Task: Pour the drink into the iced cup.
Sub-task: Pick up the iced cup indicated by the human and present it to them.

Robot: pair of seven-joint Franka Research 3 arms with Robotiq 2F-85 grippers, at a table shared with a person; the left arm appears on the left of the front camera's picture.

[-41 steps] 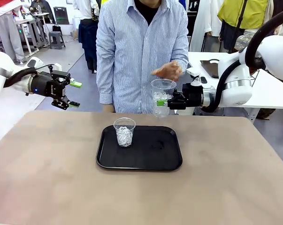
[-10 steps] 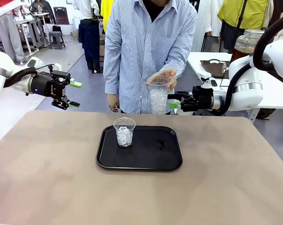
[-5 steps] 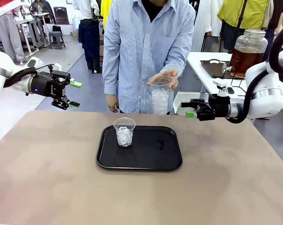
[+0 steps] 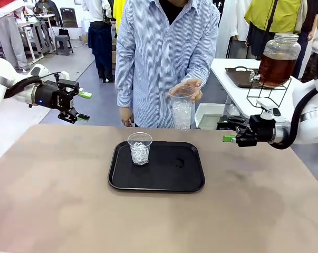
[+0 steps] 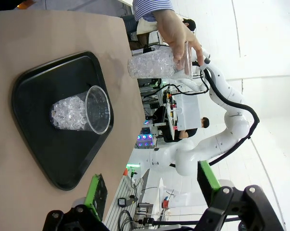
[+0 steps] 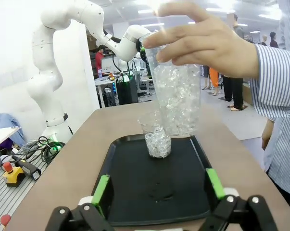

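A person's hand (image 4: 190,87) holds a tall clear cup (image 4: 182,109) packed with ice above the table's far edge; the tall cup (image 6: 176,96) hangs just beyond my right gripper. A short clear cup of ice (image 4: 140,148) stands at the left of the black tray (image 4: 169,182). The amber-brown drink (image 4: 276,59) fills a glass jar on a back table at the right. My right gripper (image 4: 227,132) is open and empty, right of the tall cup. My left gripper (image 4: 84,106) hangs open and empty off the table's far left. The short cup (image 5: 80,110) lies ahead of my left gripper (image 5: 152,187).
The jar sits on a wire stand (image 4: 267,95) on a white table behind my right arm. The person stands at the far edge, the other hand (image 4: 127,117) hanging down. The brown tabletop (image 4: 69,200) surrounds the tray.
My right gripper, earlier shut on the tall iced cup, let it go into the person's hand and drew back to the right. The left arm stayed still.
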